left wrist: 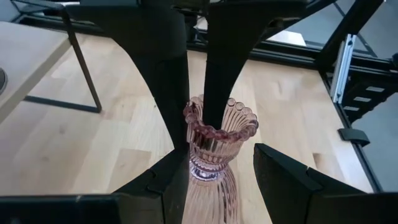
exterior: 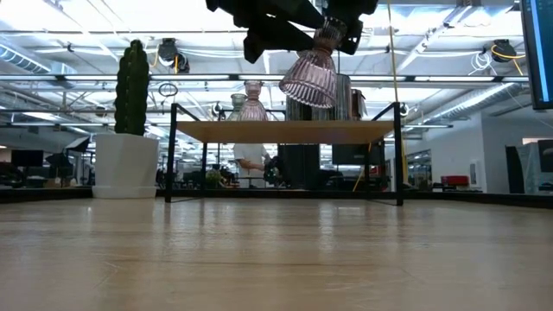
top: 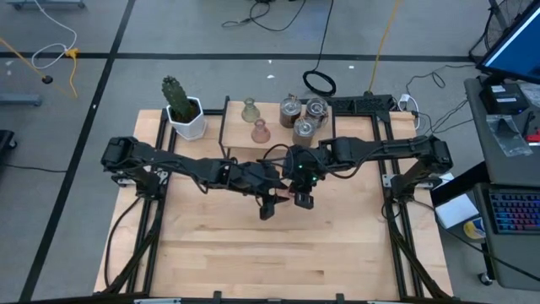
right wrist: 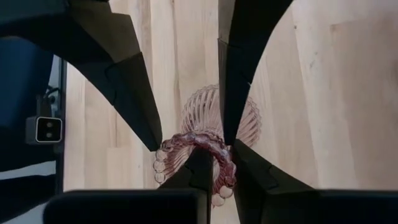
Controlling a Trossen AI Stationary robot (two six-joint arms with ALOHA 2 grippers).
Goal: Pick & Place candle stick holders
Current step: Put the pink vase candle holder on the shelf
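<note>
A pink ribbed glass candle stick holder [exterior: 309,76] hangs high above the table's middle, and my right gripper [right wrist: 224,171] is shut on its top rim. My left gripper [left wrist: 221,180] is open, with its fingers on either side of the holder's narrow neck [left wrist: 208,168]. One finger lies close against the neck; I cannot tell whether it touches. In the high view both grippers meet at the centre, left [top: 268,207] and right [top: 302,198]. On the raised shelf at the back stand a pale green holder [top: 250,110], a second pink holder [top: 260,130] and three lidded glass jars. My right gripper pinches the scalloped top rim [left wrist: 194,118] of the pink holder, one finger inside the cup and one outside it. The fingers come from above, pointing down. The holder hangs below them, tilted, its wide bell end [exterior: 302,86] lowest, lifted well clear of the table.
A cactus in a white pot [top: 181,110] stands at the back left. A low wooden shelf on black legs [exterior: 285,131] spans the back middle. Black frame rails [top: 392,181] run along both table sides. Bare wood lies toward the near edge [top: 270,253].
</note>
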